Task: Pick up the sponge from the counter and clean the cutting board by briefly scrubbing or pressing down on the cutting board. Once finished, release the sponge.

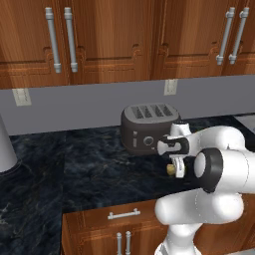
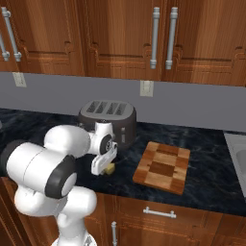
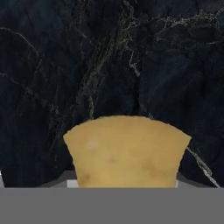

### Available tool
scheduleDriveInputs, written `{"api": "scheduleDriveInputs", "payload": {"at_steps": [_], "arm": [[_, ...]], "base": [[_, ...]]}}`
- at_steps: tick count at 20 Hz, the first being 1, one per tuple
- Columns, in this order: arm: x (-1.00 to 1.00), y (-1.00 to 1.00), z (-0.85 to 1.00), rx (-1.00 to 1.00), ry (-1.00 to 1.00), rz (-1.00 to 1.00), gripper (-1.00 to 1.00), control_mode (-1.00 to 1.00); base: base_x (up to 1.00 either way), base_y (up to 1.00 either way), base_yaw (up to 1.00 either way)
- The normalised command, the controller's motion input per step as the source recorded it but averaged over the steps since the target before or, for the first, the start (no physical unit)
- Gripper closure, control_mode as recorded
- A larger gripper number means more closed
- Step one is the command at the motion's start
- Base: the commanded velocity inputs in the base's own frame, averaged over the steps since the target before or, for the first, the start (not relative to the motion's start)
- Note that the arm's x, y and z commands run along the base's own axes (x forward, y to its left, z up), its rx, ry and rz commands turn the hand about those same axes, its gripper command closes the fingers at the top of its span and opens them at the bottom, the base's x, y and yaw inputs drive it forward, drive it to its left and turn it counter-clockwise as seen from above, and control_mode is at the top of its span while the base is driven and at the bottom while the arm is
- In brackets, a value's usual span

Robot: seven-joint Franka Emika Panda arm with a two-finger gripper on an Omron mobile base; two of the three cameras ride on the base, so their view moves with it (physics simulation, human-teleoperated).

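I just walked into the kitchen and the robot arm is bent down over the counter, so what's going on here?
The white arm has its gripper shut on the sponge, a small yellow-tan block, low over the dark marbled counter just in front of the toaster. From these views I cannot tell whether the sponge is lifted or still resting on the stone. The checkered cutting board lies bare to the right of the toaster, apart from the sponge, so scrubbing has not begun.

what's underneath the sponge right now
In the hand view, dark marbled counter lies beyond the sponge, which the gripper holds. The sponge hides the patch directly below it, so contact cannot be told.
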Motion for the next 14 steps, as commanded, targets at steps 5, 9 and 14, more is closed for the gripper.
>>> {"api": "scheduleDriveInputs", "payload": {"at_steps": [5, 9, 14], "arm": [[0.22, 0.00, -0.21, 0.01, 0.00, 0.05, -1.00, -1.00], [0.04, 0.00, 0.01, 0.03, 0.00, 0.01, -1.00, -1.00], [-0.02, 0.00, 0.26, 0.01, -0.02, 0.00, -1.00, -1.00]], "base": [[0.00, 0.00, 0.00], [0.00, 0.00, 0.00], [0.00, 0.00, 0.00]]}}
